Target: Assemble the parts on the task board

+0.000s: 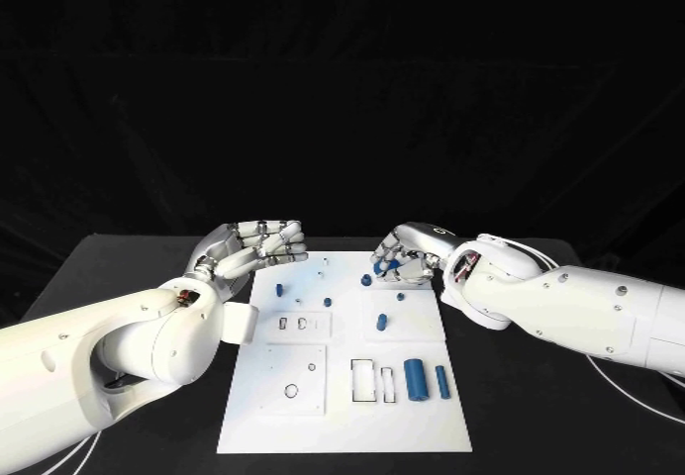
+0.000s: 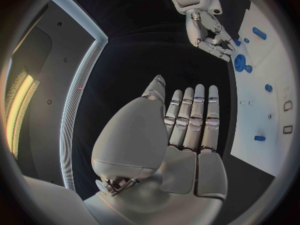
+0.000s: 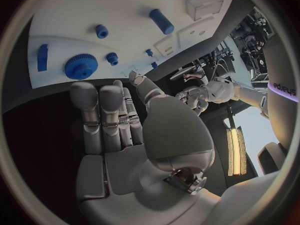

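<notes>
Head view looks down on the white task board [image 1: 342, 396] in the middle of the black table [image 1: 129, 267]. The left hand [image 1: 254, 247] hovers just off the board's far left corner, fingers straight and held close together, holding nothing; the left wrist view shows those fingers [image 2: 190, 117] lined up side by side over the dark table beside the board. The right hand [image 1: 407, 252] hangs over the board's far edge with its fingers curled, also holding nothing. Just beyond its fingertips, in the right wrist view, a blue gear [image 3: 80, 66] sits on the board, with a small blue peg [image 3: 112, 58] beside it. Toward the board's near right part lie a large blue cylinder [image 1: 416, 380] and a thinner blue rod [image 1: 442, 382], side by side, next to two narrow rectangular slots [image 1: 374, 381].
</notes>
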